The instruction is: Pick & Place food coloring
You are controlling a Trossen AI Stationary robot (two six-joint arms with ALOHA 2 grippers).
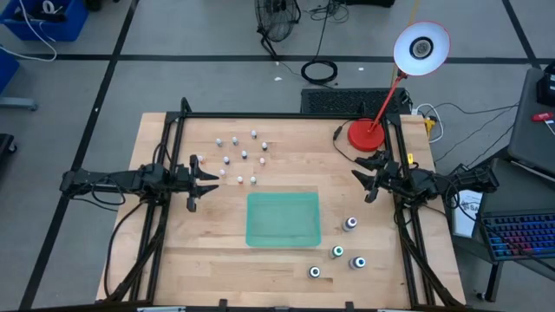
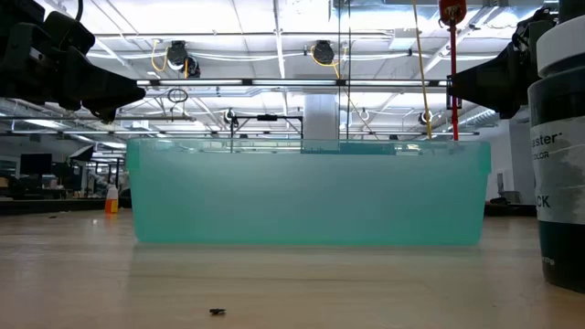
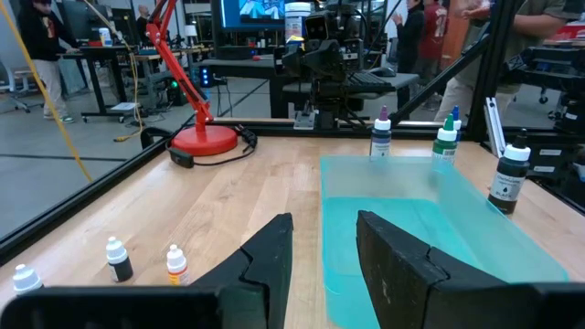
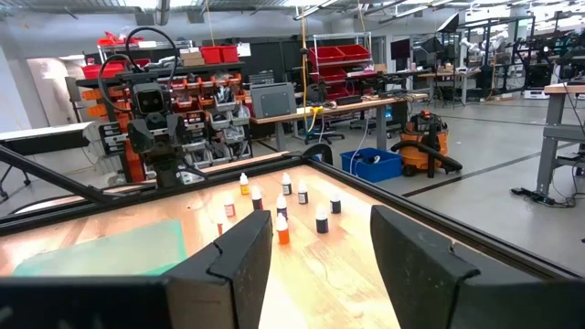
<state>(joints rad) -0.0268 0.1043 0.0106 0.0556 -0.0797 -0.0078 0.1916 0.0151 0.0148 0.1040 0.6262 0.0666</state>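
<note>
Several small white-capped food coloring bottles (image 1: 238, 156) stand upright in a loose cluster on the far-left part of the table; the right wrist view shows them too (image 4: 283, 215). Several larger bottles (image 1: 350, 224) with dark bodies and green or blue tops stand near the right near corner, also seen in the left wrist view (image 3: 445, 142). A translucent green tray (image 1: 283, 218) sits flat in the middle. My left gripper (image 1: 205, 179) hovers open at the table's left, near the small bottles. My right gripper (image 1: 366, 178) hovers open at the right. Neither holds anything.
A red desk lamp (image 1: 368, 133) stands on the far right of the table, its cable trailing beside the base. A black frame (image 1: 286, 115) borders the table's far and side edges. One big black bottle (image 2: 559, 146) stands close to the low camera.
</note>
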